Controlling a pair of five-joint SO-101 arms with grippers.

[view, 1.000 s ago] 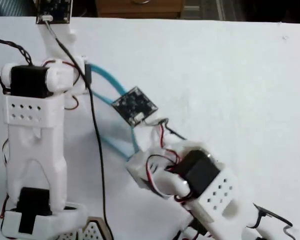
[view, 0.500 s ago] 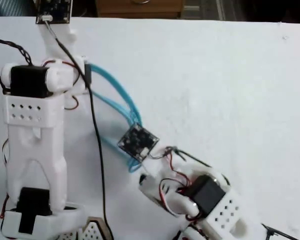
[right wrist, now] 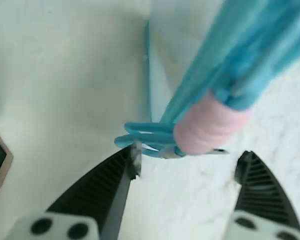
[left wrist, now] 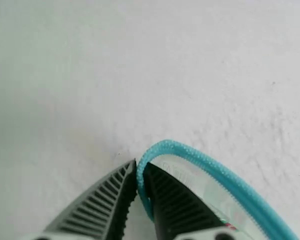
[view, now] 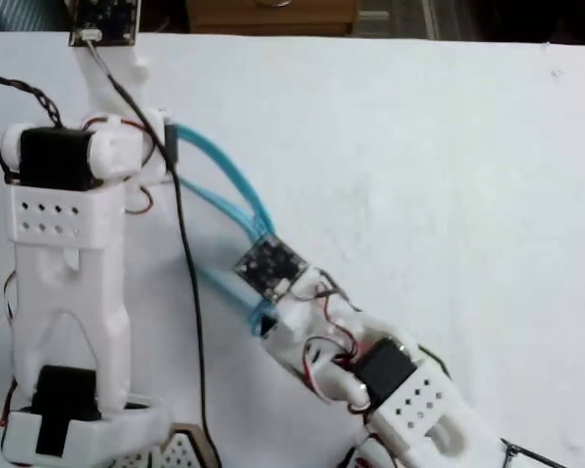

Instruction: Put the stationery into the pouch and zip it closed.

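L gripper pinching pouch rim, pink item at end, R gripper spread

A white table with wooden furniture behind it

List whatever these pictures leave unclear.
- High view: the arms cover both ends of the pouch, so its contents and zip state are hidden.
- Right wrist view: the pink item ahead of the right gripper is too blurred to identify.
- Left wrist view: the pouch runs off the picture's edge past the left gripper.
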